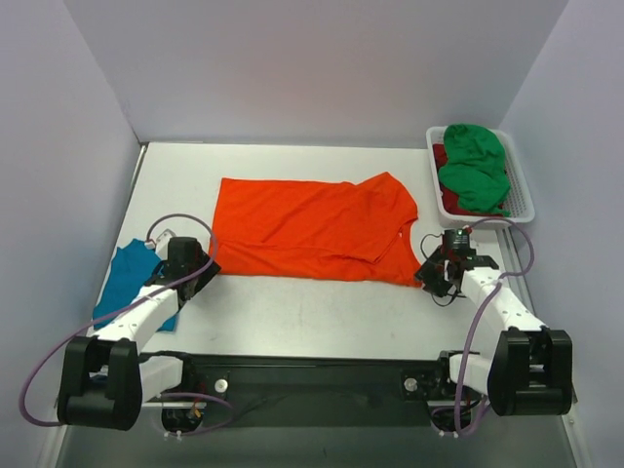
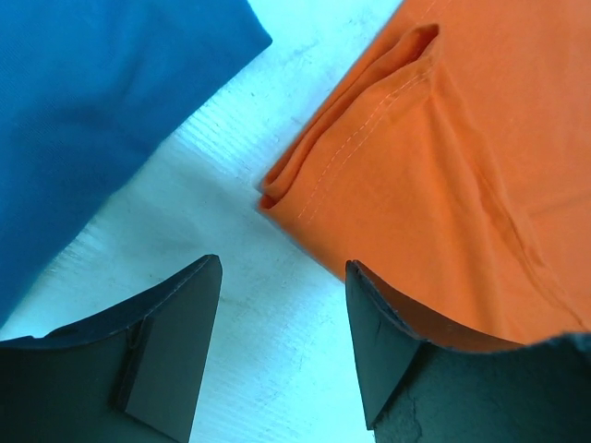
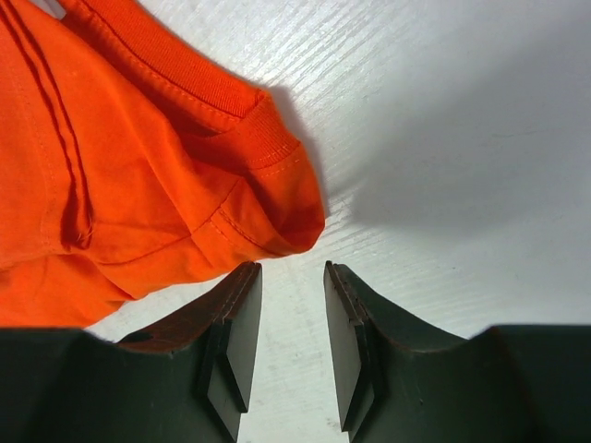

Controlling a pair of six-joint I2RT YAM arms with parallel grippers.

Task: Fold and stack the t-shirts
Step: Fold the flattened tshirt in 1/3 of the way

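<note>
Two grippers flank your orange t-shirt [image 1: 312, 229], spread mid-table, likely to pinch its near corners. The teal t-shirt [image 1: 132, 278] lies aside at the left.

Left wrist: your left gripper [image 2: 282, 341] gapes empty beside the hem corner.

Right wrist: your right gripper [image 3: 293, 341] is narrowly parted, empty, just short of the cloth.

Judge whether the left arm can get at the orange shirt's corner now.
Probably yes: the open left tool hangs short of the orange shirt, only bare table between; the teal shirt lies aside.

Dark red shirt [image 1: 439, 158] mostly buried under green shirt [image 1: 475, 168] in basket [image 1: 525, 195]. Left arm [image 1: 146, 312] covers teal shirt's [image 1: 122, 278] near edge. Both wrist views crop orange shirt [image 2: 462, 185].
</note>
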